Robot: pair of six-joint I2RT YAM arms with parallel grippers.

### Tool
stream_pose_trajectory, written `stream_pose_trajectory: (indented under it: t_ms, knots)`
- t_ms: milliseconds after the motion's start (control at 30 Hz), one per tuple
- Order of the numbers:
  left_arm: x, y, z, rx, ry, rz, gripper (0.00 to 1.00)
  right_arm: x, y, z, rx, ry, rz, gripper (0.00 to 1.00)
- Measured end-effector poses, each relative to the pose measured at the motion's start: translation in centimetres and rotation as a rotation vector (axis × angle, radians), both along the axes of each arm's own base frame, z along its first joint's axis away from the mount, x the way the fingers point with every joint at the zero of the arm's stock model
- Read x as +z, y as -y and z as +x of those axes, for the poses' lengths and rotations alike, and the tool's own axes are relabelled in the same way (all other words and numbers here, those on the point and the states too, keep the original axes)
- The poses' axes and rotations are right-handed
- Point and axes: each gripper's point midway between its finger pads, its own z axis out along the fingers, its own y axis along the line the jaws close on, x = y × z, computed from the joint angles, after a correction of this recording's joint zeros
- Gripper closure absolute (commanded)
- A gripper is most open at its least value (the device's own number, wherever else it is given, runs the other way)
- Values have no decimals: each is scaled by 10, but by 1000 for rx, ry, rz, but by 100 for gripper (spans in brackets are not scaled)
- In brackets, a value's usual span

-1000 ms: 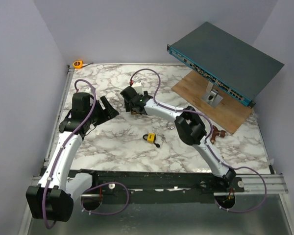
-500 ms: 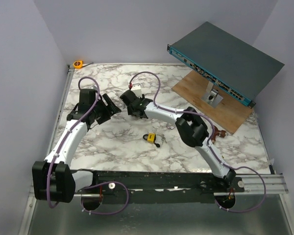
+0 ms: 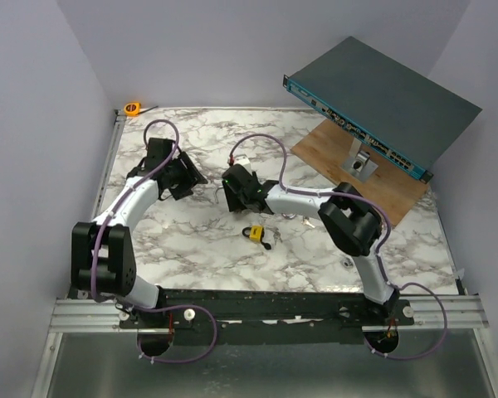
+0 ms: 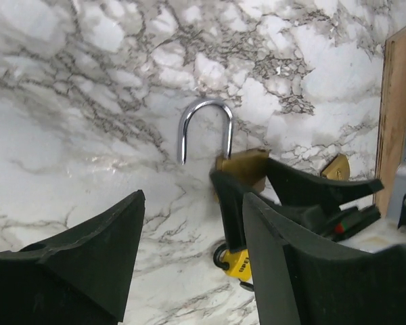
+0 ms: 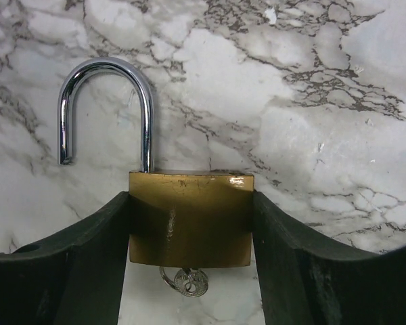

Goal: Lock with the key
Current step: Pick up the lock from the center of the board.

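A brass padlock (image 5: 189, 220) with its silver shackle (image 5: 105, 101) open is clamped between the fingers of my right gripper (image 5: 189, 196). A small key (image 5: 189, 281) sticks out of the lock's underside. In the top view the right gripper (image 3: 235, 186) holds the lock low over the marble table (image 3: 191, 240), left of centre. My left gripper (image 3: 187, 177) is open and empty, just left of the lock and pointing at it. In the left wrist view the brass padlock (image 4: 243, 164) lies beyond my open left gripper (image 4: 193, 200).
A small yellow padlock (image 3: 255, 235) lies on the marble in front of the right gripper and also shows in the left wrist view (image 4: 241, 263). A blue rack unit (image 3: 382, 99) stands tilted on a metal stand (image 3: 358, 163) over a wooden board (image 3: 382, 195) at the back right. An orange tape measure (image 3: 132, 108) sits in the back left corner.
The left arm has reached farther forward, bringing its open gripper closer to the lock. The right gripper has carried the brass padlock a little nearer and to the right.
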Motion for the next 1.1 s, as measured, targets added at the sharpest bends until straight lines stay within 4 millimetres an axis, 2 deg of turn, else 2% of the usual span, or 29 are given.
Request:
stream_pose_trajectory:
  t_ms: [133,267,467,800,967,1067,1100]
  knots:
    - [2,6,21,-55,15,28,44,0,4,-17,73,-18,30,79]
    - [-6,13,29,-121,1,40,46,2,6,-25,119,-27,48,79]
    - [-21,22,26,-243,-48,29,46,13,7,-39,181,-49,94,79]
    - [-25,35,8,-347,-80,-30,49,63,-1,-34,221,3,222,79]
    - [-8,46,2,-395,-47,-97,48,81,1,-38,239,22,252,79]
    - [17,53,0,-401,3,-141,50,94,4,-44,259,32,273,79]
    - [31,56,-1,-409,37,-162,50,99,4,-45,267,39,280,79]
